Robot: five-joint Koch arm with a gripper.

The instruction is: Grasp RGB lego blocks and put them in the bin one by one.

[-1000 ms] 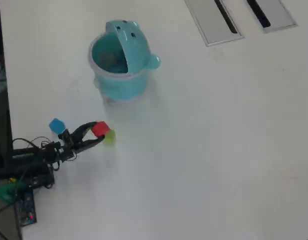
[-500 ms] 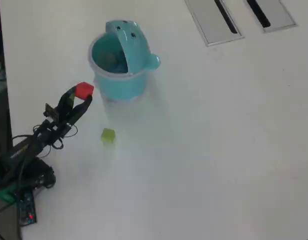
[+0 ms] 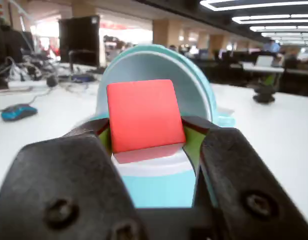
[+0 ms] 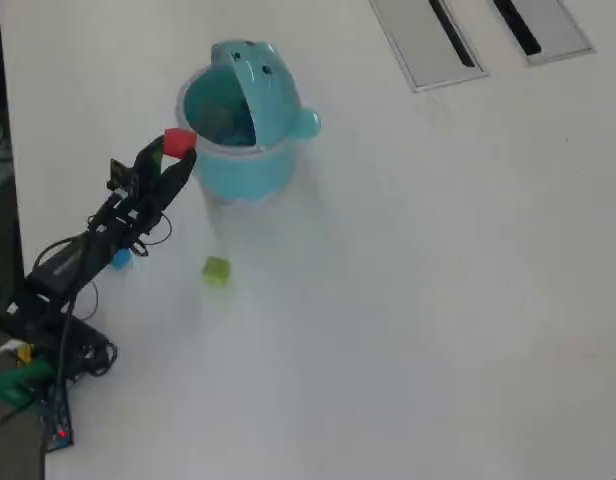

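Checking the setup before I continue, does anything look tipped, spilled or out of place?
Nothing stands out. The light-teal plastic bin stands upright, lid open; the gripper holds the red cube block squarely at its rim; the yellow-green block lies on the white table.

Bright ceiling strip lights [image 3: 274,20] glare in the soft wrist view; the overhead view looks washed-out, with faint shadows.

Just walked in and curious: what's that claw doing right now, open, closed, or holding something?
Gripper: closed on the red block, held at the rim of the teal bin.
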